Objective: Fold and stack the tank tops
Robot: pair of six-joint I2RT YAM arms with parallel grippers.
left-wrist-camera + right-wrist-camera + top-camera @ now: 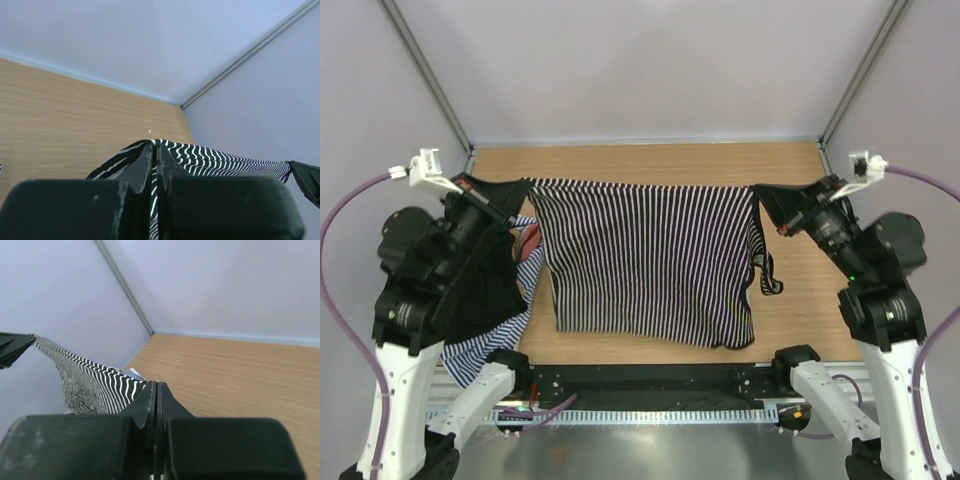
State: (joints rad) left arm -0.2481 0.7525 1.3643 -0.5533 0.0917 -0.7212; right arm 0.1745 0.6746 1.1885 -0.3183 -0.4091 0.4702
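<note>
The finely black-and-white striped tank top hangs stretched like a soft, limp sheet over the wood-grain tabletop, its top corners pinched tight by the left gripper and the right gripper.

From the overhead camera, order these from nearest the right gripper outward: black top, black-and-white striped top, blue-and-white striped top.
1. The black-and-white striped top, centre, held by the right gripper.
2. The black top and blue-and-white striped top, piled far left: too close to call.
</note>
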